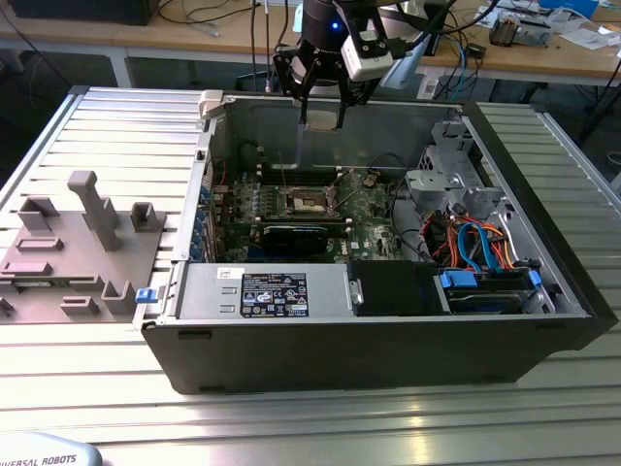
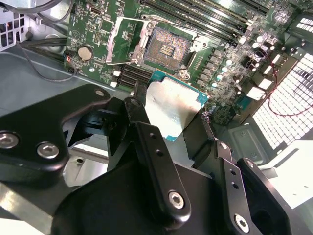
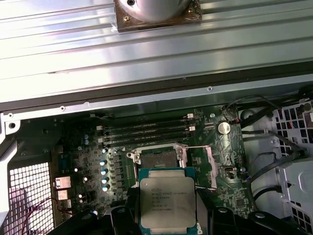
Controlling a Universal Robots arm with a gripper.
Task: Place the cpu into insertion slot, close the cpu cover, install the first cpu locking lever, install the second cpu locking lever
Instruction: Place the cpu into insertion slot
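My gripper (image 1: 322,109) hangs above the open computer case, over the rear part of the green motherboard (image 1: 374,209). It is shut on the cpu (image 2: 172,104), a flat silver-topped square chip with a green edge, clamped between the two black fingers (image 2: 138,105). The chip's printed top faces the camera in the first wrist view (image 3: 167,203). Below it lies the insertion slot (image 2: 166,47), a square black socket with its contacts bare (image 1: 309,201) (image 3: 155,157). The cpu cover (image 2: 119,40) is a silvery frame swung up and open beside the socket. The chip is held clear above the board.
The black case (image 1: 388,340) has tall walls all round. Long memory slots (image 2: 215,19) run beside the socket, and a black card (image 1: 294,238) stands in front of it. A drive cage with blue and orange cables (image 1: 475,243) fills the exterior view's right. A grey fixture (image 1: 92,209) stands on the ribbed table.
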